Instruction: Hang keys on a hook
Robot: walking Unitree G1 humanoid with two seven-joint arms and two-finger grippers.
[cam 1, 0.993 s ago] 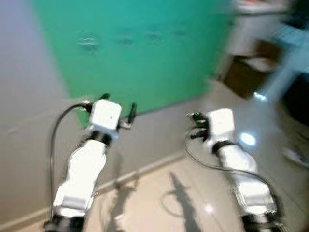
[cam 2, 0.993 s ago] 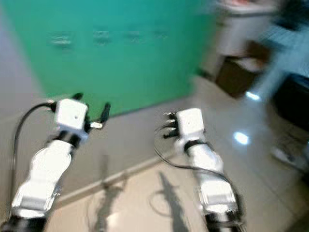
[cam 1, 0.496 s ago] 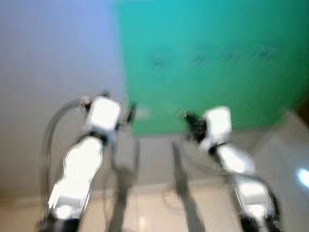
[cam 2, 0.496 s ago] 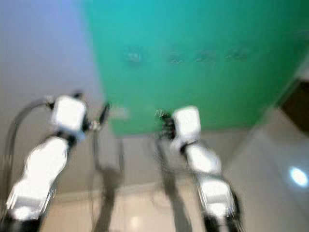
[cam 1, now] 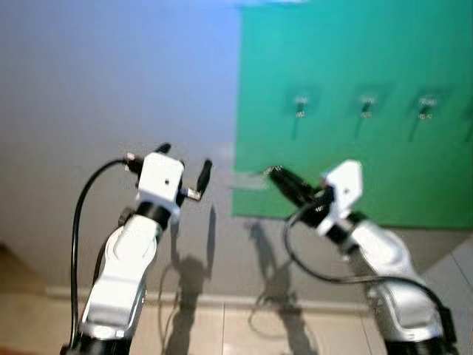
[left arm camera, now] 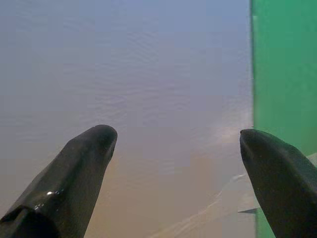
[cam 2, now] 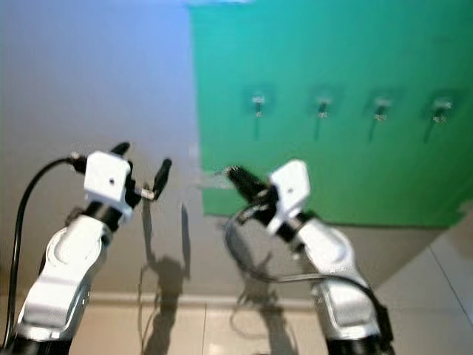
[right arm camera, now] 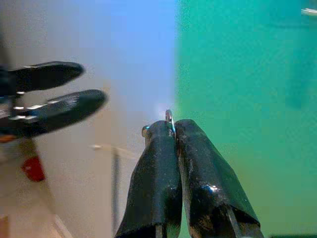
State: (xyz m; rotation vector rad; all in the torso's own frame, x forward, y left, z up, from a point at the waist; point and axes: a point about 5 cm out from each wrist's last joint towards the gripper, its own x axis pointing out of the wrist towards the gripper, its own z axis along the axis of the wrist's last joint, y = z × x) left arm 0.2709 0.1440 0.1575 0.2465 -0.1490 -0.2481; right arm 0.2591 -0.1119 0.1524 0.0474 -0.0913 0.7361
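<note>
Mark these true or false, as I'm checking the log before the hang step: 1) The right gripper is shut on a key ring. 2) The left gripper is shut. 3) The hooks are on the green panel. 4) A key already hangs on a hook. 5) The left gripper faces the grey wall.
1) True: the right gripper pinches a thin metal ring.
2) False: the left gripper is open and holds nothing.
3) True: the hooks sit in a row on the green panel.
4) False: the hooks look bare, though blurred.
5) True: it points at the wall beside the panel.
</note>
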